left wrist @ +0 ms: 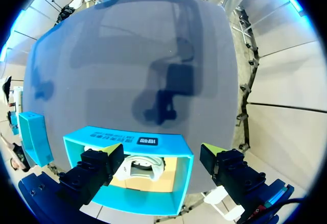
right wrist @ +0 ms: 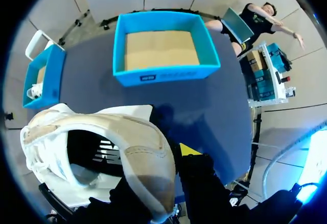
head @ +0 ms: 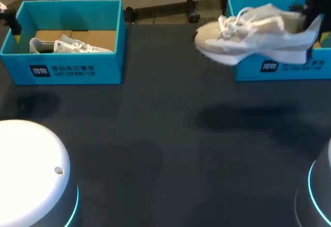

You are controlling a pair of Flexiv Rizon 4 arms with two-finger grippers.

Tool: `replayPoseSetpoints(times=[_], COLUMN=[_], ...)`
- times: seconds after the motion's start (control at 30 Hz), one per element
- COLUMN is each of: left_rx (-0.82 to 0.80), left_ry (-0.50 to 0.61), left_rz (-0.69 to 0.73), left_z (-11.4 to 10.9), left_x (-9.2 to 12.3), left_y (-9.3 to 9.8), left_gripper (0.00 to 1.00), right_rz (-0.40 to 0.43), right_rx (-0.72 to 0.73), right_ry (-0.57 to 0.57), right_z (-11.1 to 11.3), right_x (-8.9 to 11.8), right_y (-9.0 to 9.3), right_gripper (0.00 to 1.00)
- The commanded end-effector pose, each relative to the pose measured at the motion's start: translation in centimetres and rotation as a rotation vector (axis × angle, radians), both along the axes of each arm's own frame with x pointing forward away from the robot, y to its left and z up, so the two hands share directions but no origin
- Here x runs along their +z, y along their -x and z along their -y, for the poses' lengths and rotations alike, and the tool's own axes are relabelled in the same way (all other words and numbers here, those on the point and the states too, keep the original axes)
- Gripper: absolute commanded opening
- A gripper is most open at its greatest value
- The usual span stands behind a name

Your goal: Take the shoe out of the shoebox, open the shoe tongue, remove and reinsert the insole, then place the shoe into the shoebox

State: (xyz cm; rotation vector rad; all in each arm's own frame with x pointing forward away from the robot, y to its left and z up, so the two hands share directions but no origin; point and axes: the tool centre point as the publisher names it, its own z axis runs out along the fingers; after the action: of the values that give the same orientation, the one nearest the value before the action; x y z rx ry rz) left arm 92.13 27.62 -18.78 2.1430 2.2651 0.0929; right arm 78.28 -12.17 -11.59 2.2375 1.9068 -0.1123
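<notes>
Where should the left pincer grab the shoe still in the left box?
Probably the collar rim of the shoe, from straight above: the box walls block side approaches, and the opening faces the open left pincer hovering over it.

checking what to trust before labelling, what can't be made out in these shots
- held shoe: blurred in head view, tongue and laces unclear
- insole: right wrist view, the shoe's interior is too dark to judge
- right gripper: one finger hidden behind the shoe's heel
- other shoe: lower part hidden by the left shoebox wall in head view
</notes>
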Motion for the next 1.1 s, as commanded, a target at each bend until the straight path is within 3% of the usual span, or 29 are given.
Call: replayPoseSetpoints(times=[0.03,0.3,0.9,1.1], left_rx=[0.0,0.0,0.0,0.0], left_ry=[-0.002,-0.002,-0.002,-0.002], left_rz=[0.001,0.001,0.001,0.001], left_z=[0.0,0.0,0.0,0.0], left_x=[0.0,0.0,0.0,0.0], left_y=[0.1,0.1,0.1,0.1], left_gripper=[1.0,1.0,1.0,1.0], right_rz=[0.085,0.058,0.058,0.017], right_rx=[0.008,0.041,0.041,0.076], right_ry=[0.046,-0.021,-0.021,0.07], right_z=[-2.8,-6.5,-6.5,-10.7], right_x=[-2.1,-5.0,-5.0,-7.7], right_y=[1.8,3.9,3.9,5.3], right_gripper=[0.0,0.0,0.0,0.0])
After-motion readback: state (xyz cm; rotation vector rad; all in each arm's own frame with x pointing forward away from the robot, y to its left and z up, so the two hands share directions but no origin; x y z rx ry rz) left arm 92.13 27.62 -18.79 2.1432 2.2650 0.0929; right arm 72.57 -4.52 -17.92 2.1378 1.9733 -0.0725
